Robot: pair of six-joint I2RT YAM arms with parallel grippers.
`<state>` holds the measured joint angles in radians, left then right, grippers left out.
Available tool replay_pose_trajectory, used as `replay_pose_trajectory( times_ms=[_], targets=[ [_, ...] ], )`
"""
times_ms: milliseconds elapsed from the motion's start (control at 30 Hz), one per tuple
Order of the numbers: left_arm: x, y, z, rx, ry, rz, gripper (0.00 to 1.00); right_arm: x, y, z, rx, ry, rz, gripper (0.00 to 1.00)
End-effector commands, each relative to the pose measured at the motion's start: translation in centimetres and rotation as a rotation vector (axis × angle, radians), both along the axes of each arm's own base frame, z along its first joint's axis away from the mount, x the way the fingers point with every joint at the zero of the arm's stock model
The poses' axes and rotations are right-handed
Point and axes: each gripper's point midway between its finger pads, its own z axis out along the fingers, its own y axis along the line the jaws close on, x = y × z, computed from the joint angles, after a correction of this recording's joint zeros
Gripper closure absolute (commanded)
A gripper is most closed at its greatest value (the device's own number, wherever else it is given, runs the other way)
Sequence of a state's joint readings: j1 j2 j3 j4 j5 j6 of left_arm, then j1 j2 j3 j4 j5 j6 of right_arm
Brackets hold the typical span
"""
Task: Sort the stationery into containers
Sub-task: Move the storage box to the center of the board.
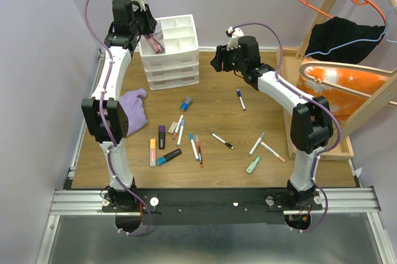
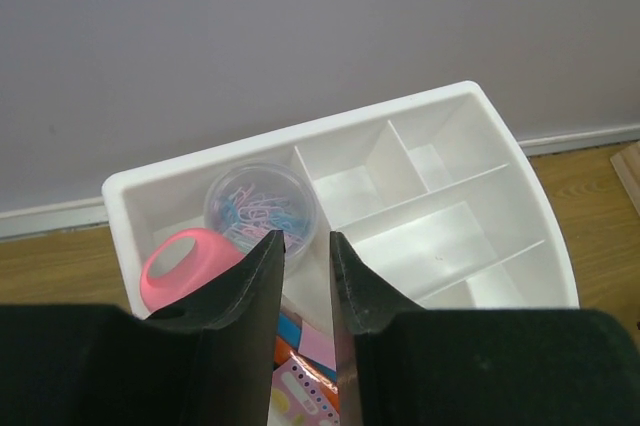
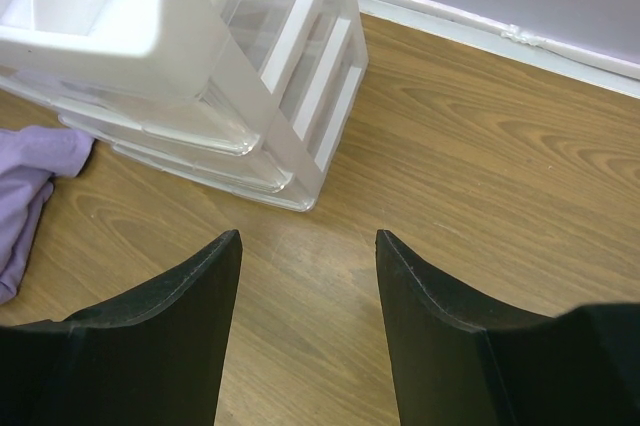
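While the left gripper hangs over the white organiser at the back left of the table, its fingers stand nearly together with a thin gap and nothing between them. The right gripper hovers over bare wood beside the drawers, fingers spread and empty. The stationery lies flat and scattered mid-table, well apart from the organiser: white pen, black marker, orange highlighter, green stub. Judgement: all light, rigid, smooth plastic barrels — round, so likely to roll or pivot if nudged off-centre. Take each across the barrel near its middle, fingers square to the long axis. The pieces crowded around the black marker call for a careful approach. The organiser's left compartments hold a tub of paper clips and a pink roll.
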<state>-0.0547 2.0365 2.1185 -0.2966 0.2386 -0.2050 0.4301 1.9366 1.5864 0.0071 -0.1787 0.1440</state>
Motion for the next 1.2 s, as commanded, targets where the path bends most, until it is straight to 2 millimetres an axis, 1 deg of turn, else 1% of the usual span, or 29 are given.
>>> replay_pose_trajectory(
  times_ms=[0, 33, 67, 100, 133, 167, 200, 267, 300, 333, 367, 400, 433, 467, 500, 533, 567, 600, 633, 733, 767, 800, 833, 967, 1000, 1033, 1067, 1100, 1167],
  targets=[
    [-1.2, -0.8, 3.1, -0.039, -0.057, -0.023, 0.54, 0.5, -0.1, 0.8, 0.022, -0.021, -0.003, 0.34],
    [-1.3, -0.5, 3.9, -0.024, -0.078, -0.009, 0.44, 0.4, 0.1, 0.9, 0.022, -0.023, 0.002, 0.34],
    [-1.3, -0.1, 4.6, -0.010, -0.096, 0.007, 0.31, 0.4, 0.2, 1.4, 0.024, -0.036, 0.014, 0.34],
    [-1.3, 0.4, 5.4, 0.010, -0.116, 0.035, 0.25, 0.3, 0.4, 1.5, 0.023, -0.039, 0.028, 0.33],
    [-1.7, 0.9, 6.8, 0.027, -0.148, 0.054, 0.22, 0.4, 0.7, 2.0, 0.025, -0.051, 0.047, 0.32],
    [-2.0, 1.5, 7.3, 0.063, -0.163, 0.071, 0.17, 0.5, 1.2, 2.9, 0.031, -0.072, 0.078, 0.32],
    [-2.1, 2.3, 7.7, 0.081, -0.171, 0.111, 0.16, 0.8, 1.5, 2.7, 0.030, -0.071, 0.086, 0.32],
    [-2.9, 3.8, 8.2, 0.093, -0.174, 0.170, 0.15, 1.5, 1.9, 3.2, 0.043, -0.080, 0.084, 0.30],
    [-3.0, 4.6, 8.0, 0.094, -0.168, 0.207, 0.15, 2.2, 2.2, 4.6, 0.060, -0.111, 0.083, 0.30],
    [-3.4, 5.9, 7.2, 0.108, -0.147, 0.269, 0.15, 2.8, 2.5, 3.8, 0.058, -0.104, 0.086, 0.30],
    [-3.7, 6.6, 6.9, 0.115, -0.134, 0.306, 0.16, 3.2, 2.9, 3.9, 0.064, -0.107, 0.095, 0.30],
    [-3.9, 7.2, 6.5, 0.113, -0.123, 0.332, 0.16, 3.6, 3.3, 5.1, 0.080, -0.130, 0.099, 0.30],
    [-4.3, 7.7, 5.4, 0.112, -0.099, 0.344, 0.17, 4.2, 3.6, 4.7, 0.089, -0.123, 0.099, 0.30],
    [-4.5, 8.5, 4.8, 0.109, -0.078, 0.355, 0.18, 4.3, 4.0, 5.1, 0.115, -0.121, 0.106, 0.30],
    [-4.7, 8.7, 4.3, 0.104, -0.063, 0.362, 0.19, 4.5, 4.2, 5.6, 0.133, -0.131, 0.111, 0.30],
    [-5.0, 8.7, 3.2, 0.097, -0.036, 0.363, 0.20, 4.7, 4.6, 6.8, 0.157, -0.149, 0.117, 0.30],
    [-5.2, 9.9, 2.9, 0.094, -0.027, 0.383, 0.21, 4.8, 5.1, 6.8, 0.188, -0.136, 0.126, 0.30],
    [-5.3, 10.4, 2.2, 0.094, -0.011, 0.389, 0.22, 5.0, 5.3, 7.5, 0.213, -0.148, 0.127, 0.30],
    [-5.5, 10.6, 1.3, 0.095, 0.012, 0.393, 0.22, 5.1, 5.6, 7.8, 0.231, -0.151, 0.130, 0.30],
    [-6.0, 10.7, -0.3, 0.098, 0.052, 0.394, 0.22, 5.6, 6.5, 7.8, 0.266, -0.138, 0.137, 0.31],
    [-6.1, 10.8, -0.7, 0.099, 0.061, 0.392, 0.22, 5.9, 6.6, 8.3, 0.271, -0.151, 0.129, 0.31],
    [-6.1, 10.7, -1.1, 0.100, 0.071, 0.389, 0.22, 6.1, 7.0, 7.5, 0.266, -0.133, 0.130, 0.31],
    [-6.3, 10.6, -1.8, 0.100, 0.086, 0.385, 0.22, 6.2, 7.3, 7.3, 0.267, -0.131, 0.135, 0.31],
    [-6.6, 10.6, -3.5, 0.095, 0.127, 0.391, 0.22, 6.6, 8.2, 6.9, 0.272, -0.119, 0.128, 0.32],
    [-6.7, 10.7, -3.8, 0.089, 0.135, 0.400, 0.22, 6.6, 8.5, 7.6, 0.267, -0.124, 0.121, 0.33],
    [-6.8, 10.9, -4.3, 0.090, 0.144, 0.409, 0.22, 7.2, 8.6, 6.3, 0.246, -0.108, 0.101, 0.35],
    [-6.7, 11.0, -4.5, 0.092, 0.147, 0.415, 0.22, 7.6, 8.5, 5.9, 0.222, -0.103, 0.071, 0.35],
    [-6.8, 11.0, -4.7, 0.089, 0.151, 0.420, 0.22, 7.5, 8.7, 5.2, 0.204, -0.077, 0.062, 0.36],
    [-6.6, 11.4, -5.4, 0.094, 0.161, 0.433, 0.22, 7.9, 8.8, 4.9, 0.198, -0.078, 0.046, 0.36]
  ],
)
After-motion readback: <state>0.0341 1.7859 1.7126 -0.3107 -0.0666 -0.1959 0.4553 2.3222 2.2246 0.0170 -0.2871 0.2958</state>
